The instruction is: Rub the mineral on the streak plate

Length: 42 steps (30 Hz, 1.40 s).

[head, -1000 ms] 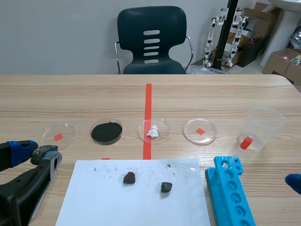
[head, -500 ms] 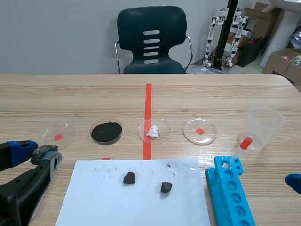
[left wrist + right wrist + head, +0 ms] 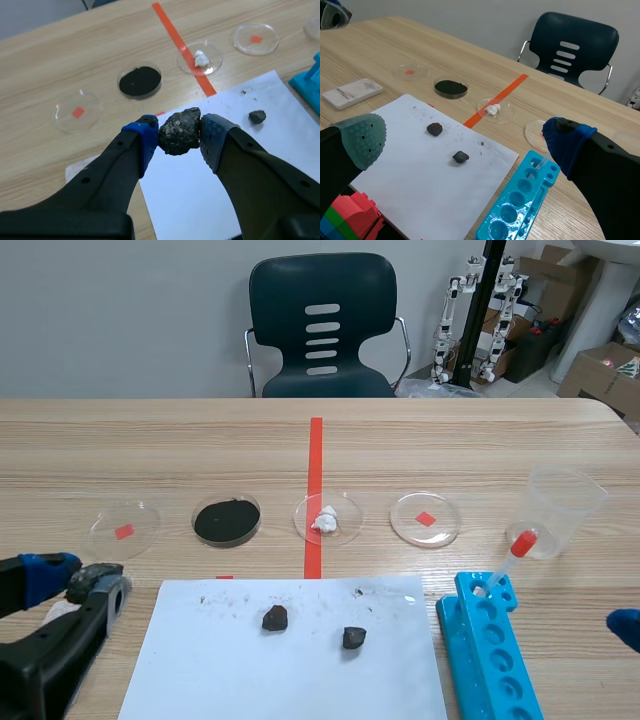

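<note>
Gripping dark grey rough mineral chunk [image 3: 178, 131] in left pincer [image 3: 179, 135] beside white paper sheet [image 3: 300, 670], with right pincer [image 3: 465, 136] spread wide.

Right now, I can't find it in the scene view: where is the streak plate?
The white streak plate lies left of the white paper, close to the left gripper; the right wrist view shows it best.
</note>
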Each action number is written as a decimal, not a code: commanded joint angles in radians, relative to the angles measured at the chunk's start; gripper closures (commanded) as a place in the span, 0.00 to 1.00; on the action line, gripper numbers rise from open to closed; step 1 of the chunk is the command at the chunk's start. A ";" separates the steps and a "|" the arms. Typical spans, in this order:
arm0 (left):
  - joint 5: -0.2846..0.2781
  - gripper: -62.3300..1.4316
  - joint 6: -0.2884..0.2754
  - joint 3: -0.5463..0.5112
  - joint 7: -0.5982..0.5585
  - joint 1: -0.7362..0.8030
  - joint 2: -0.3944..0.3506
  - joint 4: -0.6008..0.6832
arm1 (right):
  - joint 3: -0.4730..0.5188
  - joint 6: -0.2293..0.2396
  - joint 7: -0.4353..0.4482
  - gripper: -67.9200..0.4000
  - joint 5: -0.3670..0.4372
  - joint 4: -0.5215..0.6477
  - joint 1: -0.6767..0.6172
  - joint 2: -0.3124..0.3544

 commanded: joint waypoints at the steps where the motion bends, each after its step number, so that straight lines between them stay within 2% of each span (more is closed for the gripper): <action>1: -0.034 0.77 0.003 0.004 0.035 -0.026 0.007 0.011 | 0.003 0.000 0.018 0.00 0.003 0.020 0.004 0.005; 6: -0.110 0.77 0.002 0.004 0.302 -0.118 0.007 0.010 | 0.003 0.000 0.018 0.00 0.003 0.020 0.004 0.005; 11: -0.155 0.77 0.003 0.004 0.560 -0.244 0.007 0.005 | 0.003 0.000 0.018 0.00 0.003 0.020 0.004 0.005; 15: -0.209 0.77 0.003 0.004 0.735 -0.365 0.008 -0.026 | 0.003 0.000 0.018 0.00 0.003 0.020 0.004 0.005; 19: -0.277 0.77 0.003 0.004 0.859 -0.492 0.009 -0.092 | 0.003 0.000 0.018 0.00 0.003 0.020 0.004 0.005; 24: -0.329 0.77 0.003 0.004 0.940 -0.632 0.011 -0.219 | 0.003 0.000 0.018 0.00 0.003 0.020 0.004 0.005; 31: -0.328 0.77 -0.001 0.000 1.048 -0.820 0.051 -0.433 | 0.003 0.000 0.018 0.00 0.003 0.020 0.004 0.005; 42: -0.324 0.77 -0.070 0.000 1.126 -1.012 0.085 -0.667 | 0.003 0.000 0.018 0.00 0.003 0.020 0.004 0.005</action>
